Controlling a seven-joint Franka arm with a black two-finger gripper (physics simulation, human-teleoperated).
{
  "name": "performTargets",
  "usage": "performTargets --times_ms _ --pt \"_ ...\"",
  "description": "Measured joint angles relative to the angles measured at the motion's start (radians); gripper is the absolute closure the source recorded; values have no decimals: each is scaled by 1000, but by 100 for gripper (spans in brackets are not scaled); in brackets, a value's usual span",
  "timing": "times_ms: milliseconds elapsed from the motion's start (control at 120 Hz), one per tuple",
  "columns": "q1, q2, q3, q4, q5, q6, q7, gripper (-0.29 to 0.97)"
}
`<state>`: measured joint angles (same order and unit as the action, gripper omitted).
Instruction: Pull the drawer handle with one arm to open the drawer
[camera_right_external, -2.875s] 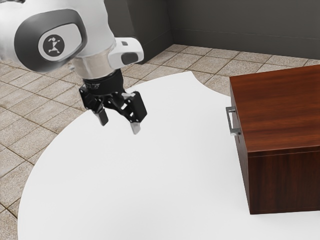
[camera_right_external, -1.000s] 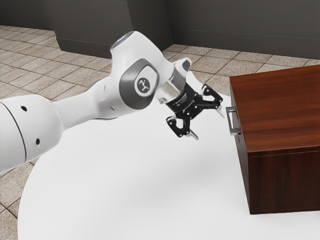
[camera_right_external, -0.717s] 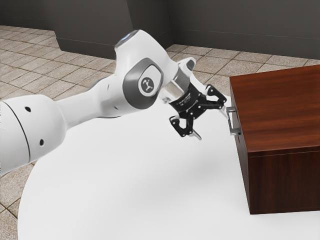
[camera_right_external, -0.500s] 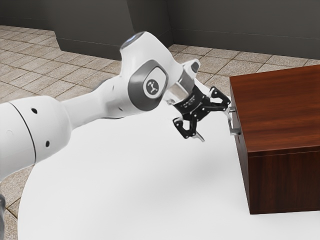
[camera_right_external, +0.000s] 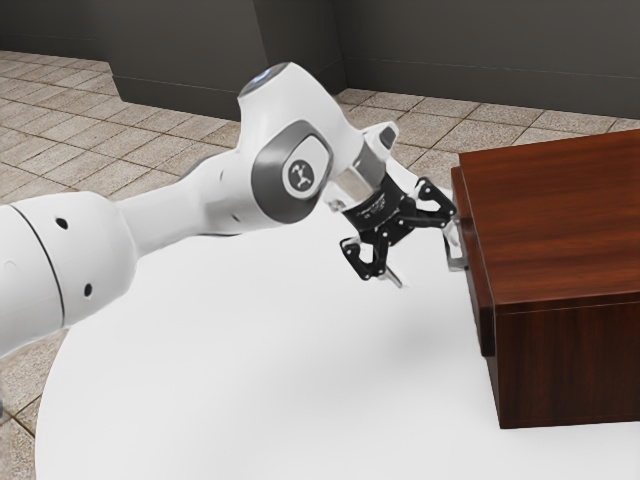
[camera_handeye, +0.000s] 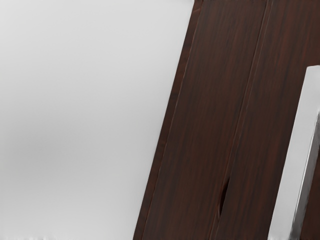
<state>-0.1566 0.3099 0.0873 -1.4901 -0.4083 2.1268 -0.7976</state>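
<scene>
Drawer (camera_right_external: 474, 290) sticking slightly out of the dark wood cabinet (camera_right_external: 570, 370).
Gripper (camera_right_external: 422, 248) is hanging spread wide (pinching nothing), one fingertip (camera_right_external: 447, 213) sitting at the silver handle's (camera_right_external: 456, 245) far end.

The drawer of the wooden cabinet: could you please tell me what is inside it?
The drawer stands slightly out of the cabinet; just its front and handle show. The cabinet's top covers its interior, so contents cannot be seen.
</scene>
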Motion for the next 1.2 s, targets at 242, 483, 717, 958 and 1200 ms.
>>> performTargets --times_ms 242,483,717,958,1200 --pt "2 -51 6 -55 18 -17 -3 0" --pt "6 -140 6 -166 33 12 -6 0" --pt "8 -131 3 -153 35 98 0 0" --pt "8 -84 -14 -151 22 160 10 0" --pt "10 -99 -15 -185 16 177 16 0"
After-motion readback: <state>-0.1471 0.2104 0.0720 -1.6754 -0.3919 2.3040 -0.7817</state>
